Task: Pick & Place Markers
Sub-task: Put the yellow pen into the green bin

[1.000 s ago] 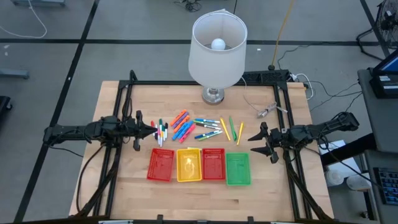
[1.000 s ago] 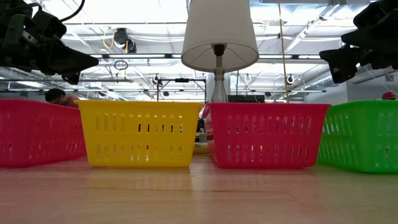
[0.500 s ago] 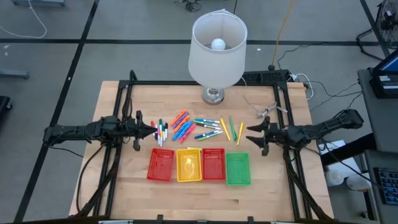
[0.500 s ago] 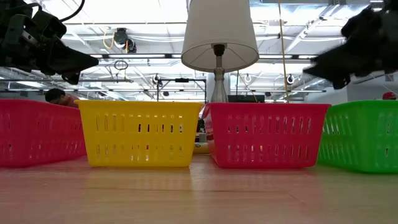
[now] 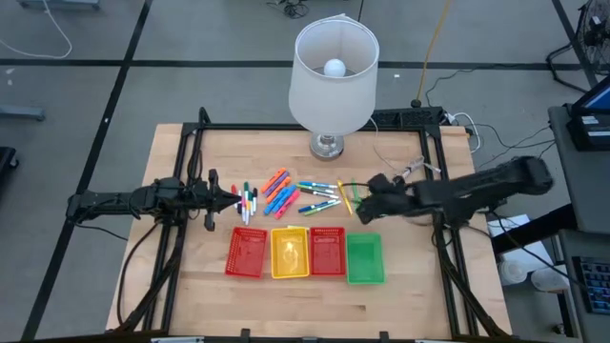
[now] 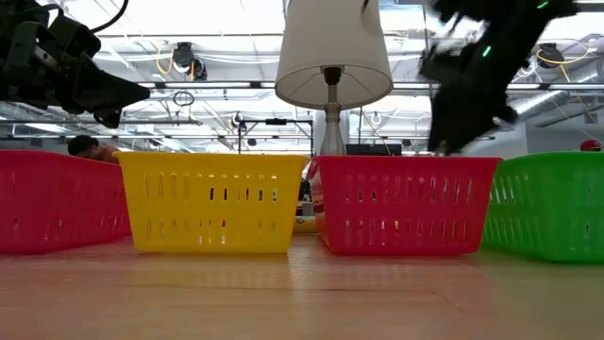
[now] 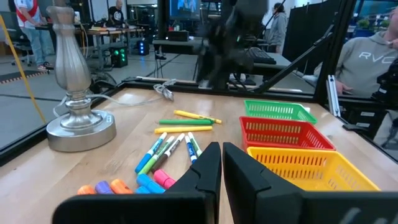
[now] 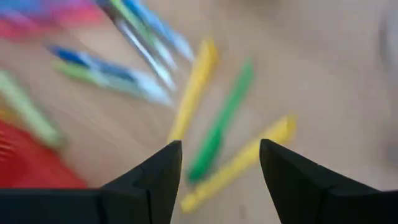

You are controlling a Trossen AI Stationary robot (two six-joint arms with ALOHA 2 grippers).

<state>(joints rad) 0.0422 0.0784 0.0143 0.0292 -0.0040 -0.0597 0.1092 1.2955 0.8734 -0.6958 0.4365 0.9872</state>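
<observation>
We hold the right tool [image 8: 217,155] wide, straddling the green marker [image 8: 222,120]; descend squarely before closing, at the pile's 3 o'clock edge.

The wooden table [image 5: 191,286] carries scattered markers [image 5: 286,195], 4 mesh trays [image 5: 305,254] and a lamp [image 5: 329,145].

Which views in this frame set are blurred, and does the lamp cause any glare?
Right wrist view: heavy motion smear over the markers between the open right hand fingers. Low view: the right arm is smeared, baskets sharp. High view: sharp except the blurred right arm; the lamp bulb is unlit inside the shade with no glare on the table. Left wrist view: near fingers of the shut left hand soft, the far arm blurred.
</observation>
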